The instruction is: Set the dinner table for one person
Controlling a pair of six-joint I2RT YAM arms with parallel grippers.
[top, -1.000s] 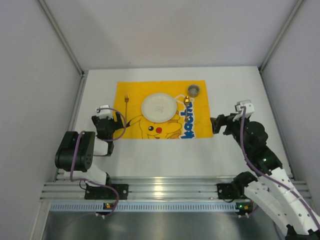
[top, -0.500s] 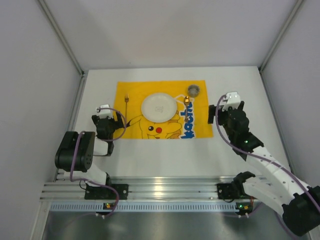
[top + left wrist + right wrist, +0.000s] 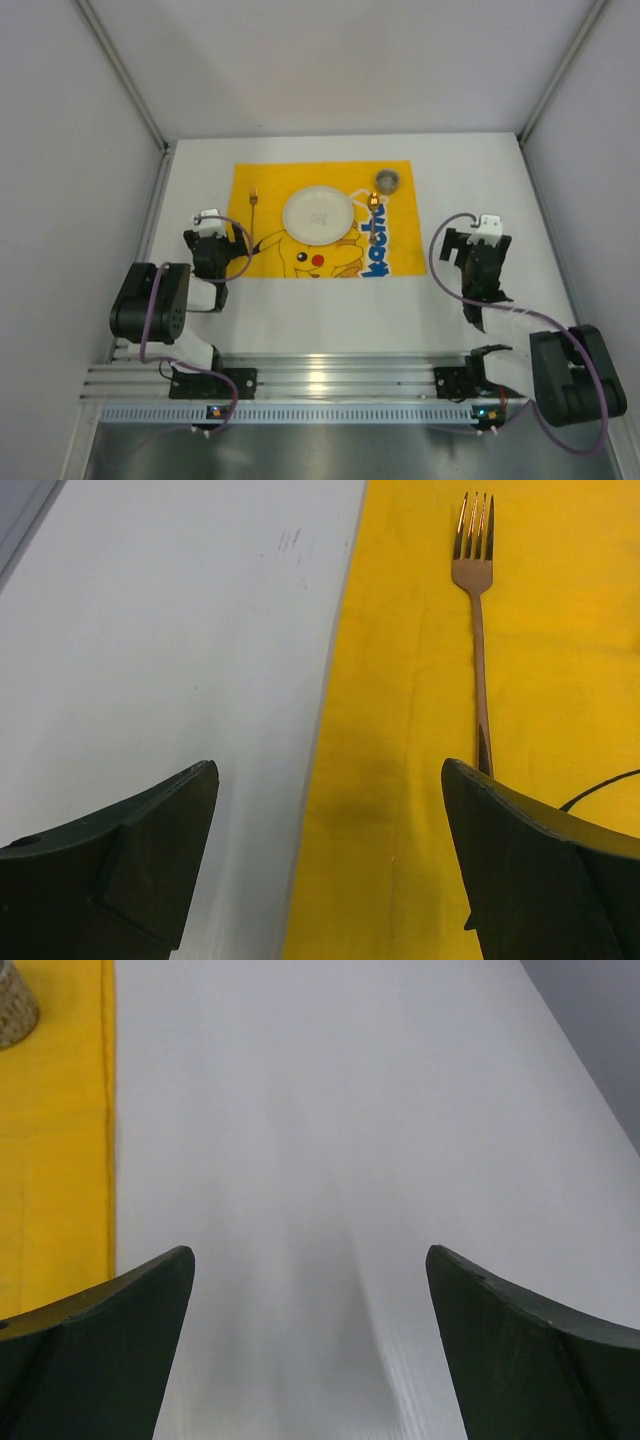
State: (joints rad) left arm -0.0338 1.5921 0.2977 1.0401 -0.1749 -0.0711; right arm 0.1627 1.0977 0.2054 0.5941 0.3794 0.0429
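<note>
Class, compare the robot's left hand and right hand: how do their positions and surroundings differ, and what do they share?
The left hand straddles the left edge of the yellow mat; the right hand is over the white table, just right of the mat. A fork lies on the mat ahead of the left hand; only tabletop shows between the right hand's fingers. Both are open and hold nothing.

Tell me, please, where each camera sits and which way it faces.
Top external: above and behind the bases, looking down on the white table, yellow mat and plate; the left arm and right arm show.
Left wrist: looks forward along the mat's left edge at the fork; open left gripper shows.
Right wrist: looks forward over table beside the mat's right edge; open right gripper shows.
Shared: top and left wrist both see the fork.
</note>
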